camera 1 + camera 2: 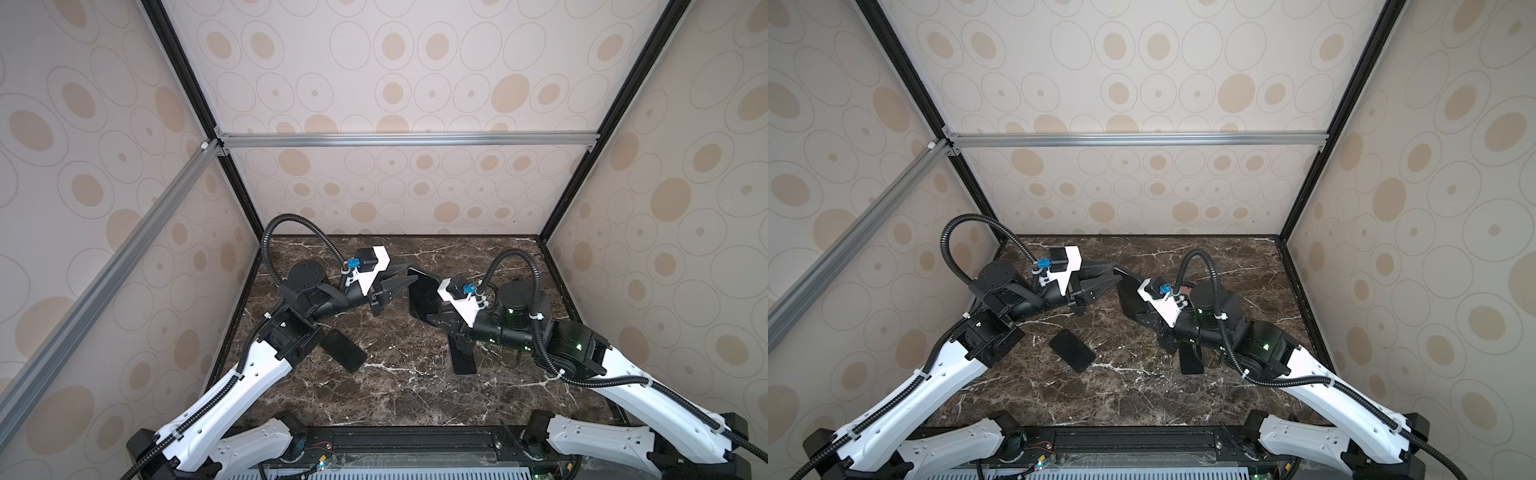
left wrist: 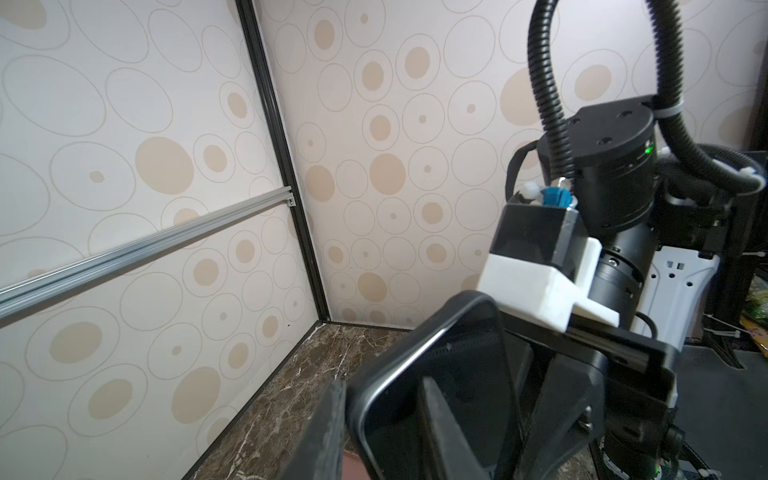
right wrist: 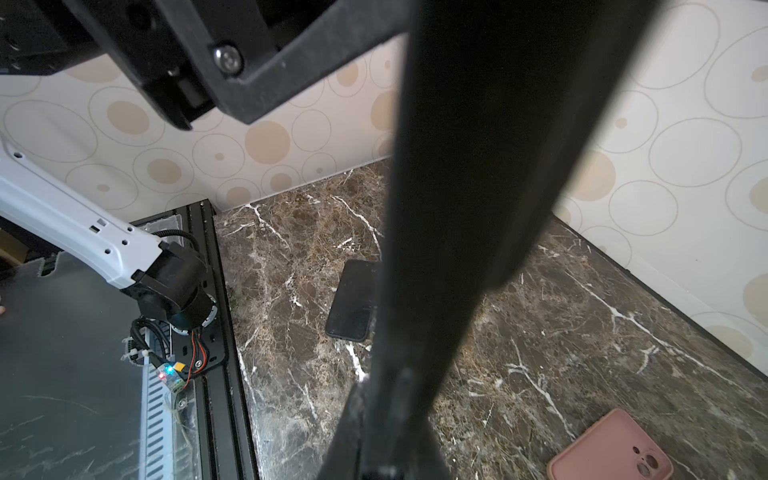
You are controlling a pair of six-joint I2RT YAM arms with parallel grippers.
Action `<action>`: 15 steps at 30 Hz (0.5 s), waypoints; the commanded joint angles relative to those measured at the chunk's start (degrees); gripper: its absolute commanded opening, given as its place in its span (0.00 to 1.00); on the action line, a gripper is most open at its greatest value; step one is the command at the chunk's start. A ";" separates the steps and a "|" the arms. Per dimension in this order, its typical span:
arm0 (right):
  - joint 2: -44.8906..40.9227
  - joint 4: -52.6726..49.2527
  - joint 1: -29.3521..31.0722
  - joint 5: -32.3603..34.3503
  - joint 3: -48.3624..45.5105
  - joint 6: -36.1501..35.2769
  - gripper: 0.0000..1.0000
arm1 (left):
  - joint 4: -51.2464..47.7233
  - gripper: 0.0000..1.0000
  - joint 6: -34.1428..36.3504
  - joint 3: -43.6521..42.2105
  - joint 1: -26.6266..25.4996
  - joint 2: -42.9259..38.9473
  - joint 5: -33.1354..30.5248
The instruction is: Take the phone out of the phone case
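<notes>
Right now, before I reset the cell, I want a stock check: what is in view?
left phone: 1, black, flat on table, left side.
right phone: 1, black, flat on table, partly under right arm.
held phone: 1, black, raised mid-table, tilted.
case: 1, pink, flat on table, near right arm.
table: 1, brown marble.
walls: 3, beige with spots, around table.
left gripper: 1, black, open at held phone's edge.
right gripper: 1, black, shut on held phone.
</notes>
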 commanded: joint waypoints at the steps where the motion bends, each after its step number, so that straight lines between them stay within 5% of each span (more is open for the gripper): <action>1: 1.75 9.25 3.14 -14.22 3.39 -10.18 0.00 | -8.68 0.29 1.18 -2.41 -2.39 4.76 8.66; 15: -3.41 9.86 3.31 -6.67 0.40 -10.88 0.00 | -6.62 0.29 -1.85 -2.95 -2.39 5.02 21.96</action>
